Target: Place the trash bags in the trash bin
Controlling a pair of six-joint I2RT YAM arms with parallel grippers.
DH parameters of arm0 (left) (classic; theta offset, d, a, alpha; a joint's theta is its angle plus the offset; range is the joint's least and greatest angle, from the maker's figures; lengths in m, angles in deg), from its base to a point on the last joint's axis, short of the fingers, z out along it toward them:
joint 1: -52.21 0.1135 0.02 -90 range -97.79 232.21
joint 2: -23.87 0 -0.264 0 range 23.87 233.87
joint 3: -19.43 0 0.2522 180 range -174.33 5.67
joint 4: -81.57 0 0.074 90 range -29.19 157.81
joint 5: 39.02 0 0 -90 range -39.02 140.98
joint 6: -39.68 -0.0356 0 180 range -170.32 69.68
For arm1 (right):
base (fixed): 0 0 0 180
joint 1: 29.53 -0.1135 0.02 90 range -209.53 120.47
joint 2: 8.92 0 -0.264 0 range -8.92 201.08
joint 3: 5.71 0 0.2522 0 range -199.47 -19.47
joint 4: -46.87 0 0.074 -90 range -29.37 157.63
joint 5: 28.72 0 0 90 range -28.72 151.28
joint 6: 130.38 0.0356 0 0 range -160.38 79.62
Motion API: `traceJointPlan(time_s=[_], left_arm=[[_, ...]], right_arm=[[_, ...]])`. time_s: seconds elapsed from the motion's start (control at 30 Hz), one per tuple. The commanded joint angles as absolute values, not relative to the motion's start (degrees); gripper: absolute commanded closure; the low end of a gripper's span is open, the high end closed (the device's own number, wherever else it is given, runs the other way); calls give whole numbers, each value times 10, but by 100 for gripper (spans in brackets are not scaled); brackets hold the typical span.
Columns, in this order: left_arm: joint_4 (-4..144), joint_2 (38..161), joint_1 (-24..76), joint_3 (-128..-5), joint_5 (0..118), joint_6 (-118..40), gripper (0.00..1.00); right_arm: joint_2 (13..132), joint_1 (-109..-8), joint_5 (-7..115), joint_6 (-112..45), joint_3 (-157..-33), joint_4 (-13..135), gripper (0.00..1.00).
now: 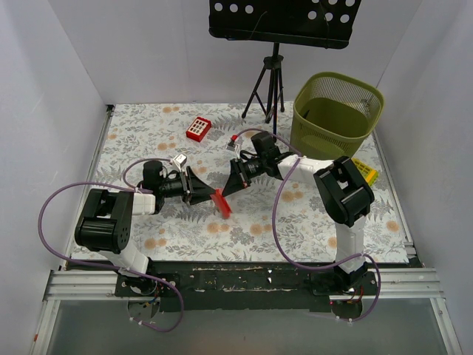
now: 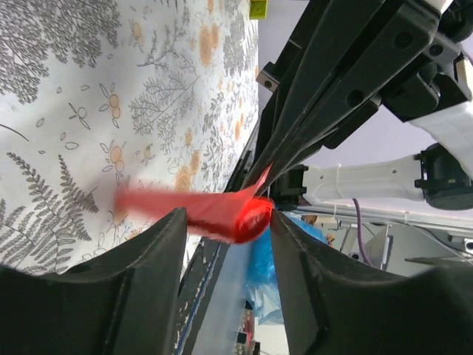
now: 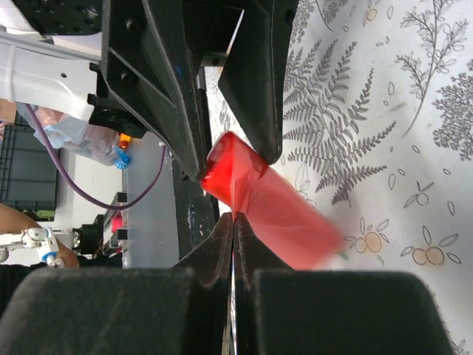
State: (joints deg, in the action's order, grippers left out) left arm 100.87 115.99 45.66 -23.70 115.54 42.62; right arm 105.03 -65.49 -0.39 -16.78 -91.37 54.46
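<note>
Since nothing red shows inside the green bin, the job looks to me like it has hardly begun. I can see only one red bag, and it is not in the bin. It is well apart from the bin, in front of it and off to its left, right between the two arms. As far as I can tell it is held up just above the table. It is rolled up like a little tube, thin and shiny.

The right pincer is shut tight on a thin flap of the bag, so this arm has it. The left pincer has its two fingers apart, one on each side of the roll. The roll looks round there, not squashed, so I think this pincer is loose around it and not holding it. To me it looks like a hand-over, from the arm far from the bin to the arm close to the bin.

Most of the work is left, I think. The left pincer has to back off from the bag. The right arm has to carry the bag back and to the right until it is over the open top of the bin, then let go so it drops in. The bag is light and floppy, so it may cling to a finger.

A small red box with white buttons lies far to the left of the bin; it is not a bag. I cannot see any more bags from here, and I cannot see the very bottom of the bin.
</note>
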Motion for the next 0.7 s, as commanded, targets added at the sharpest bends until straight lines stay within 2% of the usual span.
traceJointPlan(time_s=[0.0,0.17,0.37,0.67], left_arm=[[932,1144,461,-265,1130,363,48],[885,1159,461,-269,1058,308,34],[834,1184,461,-282,992,261,32],[813,1184,461,-269,973,281,32]], right_arm=[[1022,-641,-4,-199,-929,581,99],[1010,-634,-5,-216,-924,626,99],[1002,-625,-13,-231,-958,676,99],[980,-580,51,-294,-1019,754,99]])
